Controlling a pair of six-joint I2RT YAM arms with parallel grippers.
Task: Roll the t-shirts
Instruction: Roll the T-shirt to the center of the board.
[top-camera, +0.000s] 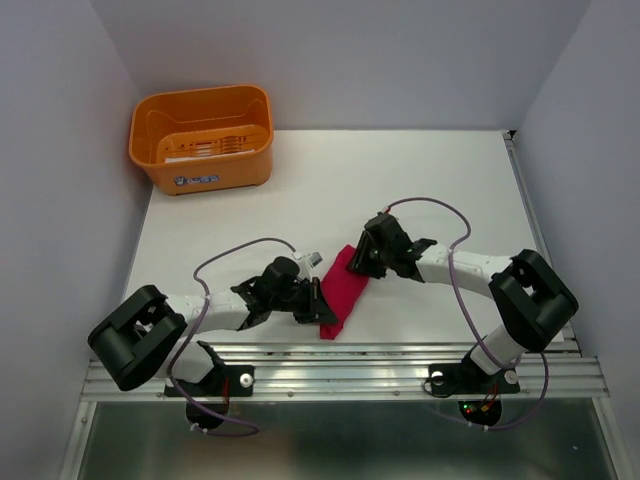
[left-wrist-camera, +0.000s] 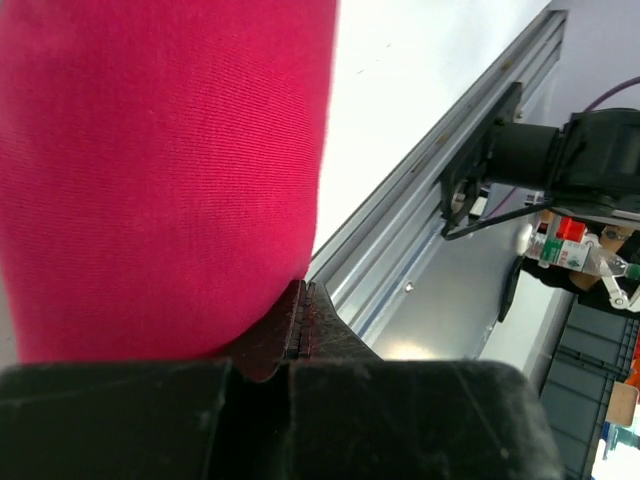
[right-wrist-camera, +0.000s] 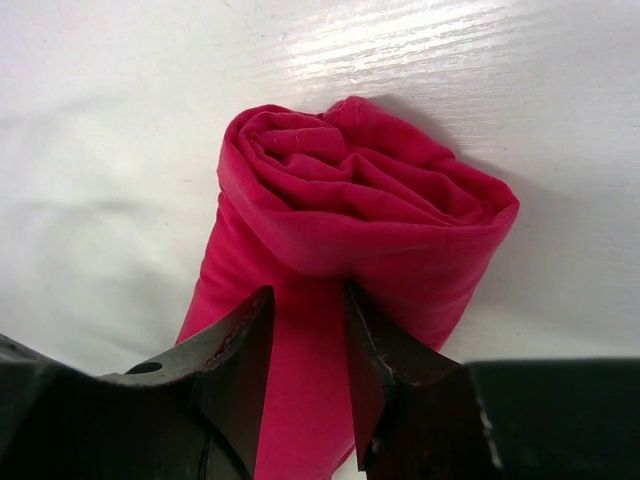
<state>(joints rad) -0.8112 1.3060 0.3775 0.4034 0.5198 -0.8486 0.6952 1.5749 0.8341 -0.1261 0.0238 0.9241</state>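
Now, shirt (top-camera: 342, 290): one crimson roll lying slantwise on the surface (top-camera: 430, 180), close to its near edge and between the two arms. The right wrist view shows a tight spiral of layers at its far end.
Left gripper (top-camera: 318, 300): at the roll's near end, on its left side. The jaws are clenched together with their tips right at the fabric's edge. Whether a thin fold is nipped between them cannot be told.
Right gripper (right-wrist-camera: 308, 300): set on the far end from above. It is part open over the outer layer, and the fabric lies unpinched beneath its jaws.
Why held so: with one gripper at each end, the roll is likely braced along its whole length.
Basket (top-camera: 150, 150): orange, at the far left corner and well apart from the roll. It is probably where the roll goes.
Progress: the rolling of this shirt looks about finished. No other shirt is in view.
Risk: the fabric is soft, so if the near end is let go, the outer flap may unwind.
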